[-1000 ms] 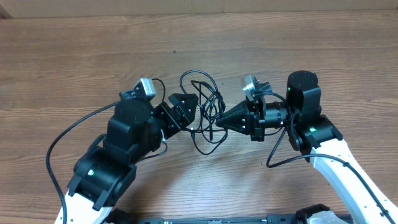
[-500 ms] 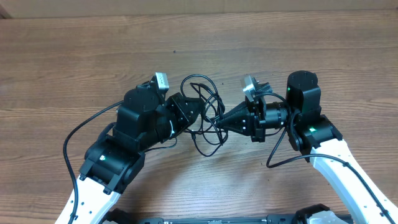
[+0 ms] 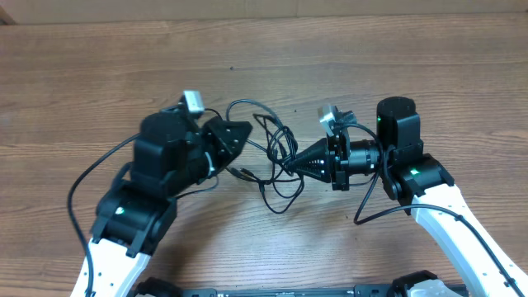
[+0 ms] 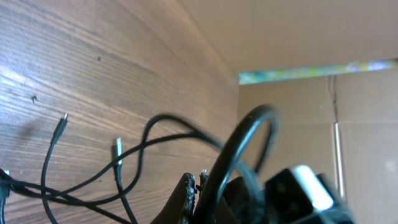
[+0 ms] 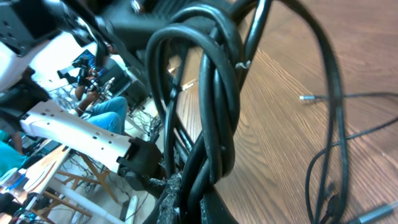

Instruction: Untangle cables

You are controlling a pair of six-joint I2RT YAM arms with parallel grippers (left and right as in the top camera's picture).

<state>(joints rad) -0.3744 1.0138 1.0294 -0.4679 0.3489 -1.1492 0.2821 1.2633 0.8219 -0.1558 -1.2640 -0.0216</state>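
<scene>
1. Since the earlier overhead frame my left arm has barely moved. My left fingers (image 3: 233, 134) have gone from spread to clenched. The right arm has barely shifted.
2. Location: the cables (image 3: 279, 153) hang above the worktop (image 3: 371, 66) between my two sets of fingers. They form a knot of thin black loops. One loop arches away past the left fingers and another trails toward my base.
3. Left fingers: clenched. The left wrist view shows a black cord rising right at the fingertips. It is blurred, so I judge rather than confirm that one strand is grasped.
4. Right fingers (image 3: 312, 161): clenched on the cables. The right wrist view shows several strands wound together and running down into the grip.
5. Two plug ends (image 4: 117, 145) dangle free above the wood in the left wrist view, and nothing holds them.
6. Step in hand, by my judgement: the pull-apart. Both sides are gripped and the tangle is starting to stretch. The loops still cross in the middle, so the work is far from finished.
7. Next move calls for:
   - a slow separation of the two grips;
   - a close watch on whether the left strand slides out of the knot or cinches it;
   - if it tightens, a release and a fresh grip near a free plug end, to feed that end back through its loop.
</scene>
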